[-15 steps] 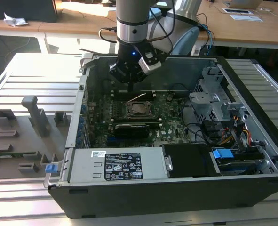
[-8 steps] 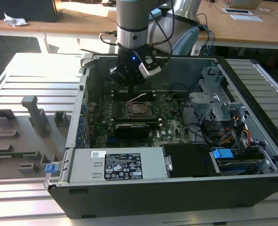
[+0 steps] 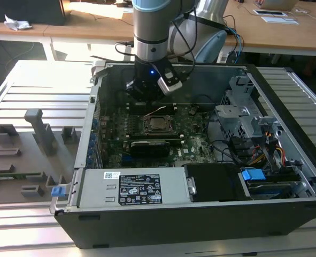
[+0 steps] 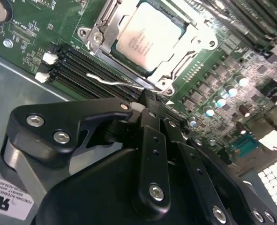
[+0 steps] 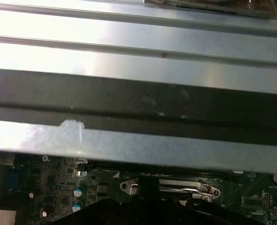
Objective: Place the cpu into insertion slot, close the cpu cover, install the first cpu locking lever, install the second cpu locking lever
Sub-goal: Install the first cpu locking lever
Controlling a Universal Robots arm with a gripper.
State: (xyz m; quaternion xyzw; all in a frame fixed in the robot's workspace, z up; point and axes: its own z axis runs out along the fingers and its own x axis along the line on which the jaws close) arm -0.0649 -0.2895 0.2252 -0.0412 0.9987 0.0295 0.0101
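The arm is reaching straight down into the open computer case [image 3: 286, 107], and I am seeing its gripper [image 3: 149, 95] hanging just above the green motherboard [image 3: 198, 147]; in the second wrist view its black fingers [image 4: 150, 140] are drawn together at the tips, showing no gap that I can make out and nothing plainly pinched between them; just beyond those tips the cpu [image 4: 147, 35] is sitting in the insertion slot [image 3: 145, 124], its silver-grey top facing up; the cpu cover [image 4: 105, 26] is lying flat over the chip's edges, framing it; a thin silver locking lever [image 4: 115, 80] is running along the slot's side nearest the gripper, over the black memory slots [image 4: 77, 63], and its near end is coming right up to the fingertips, though I cannot tell whether metal is meeting finger; in the first wrist view a strip of the board is peeking out past the gripper's dark body, under the case wall [image 5: 138, 93]; well off to the exterior view's left of the gripper, outside the case, a grey fixture board [image 3: 18, 155] is lying on the slatted table [image 3: 35, 75].
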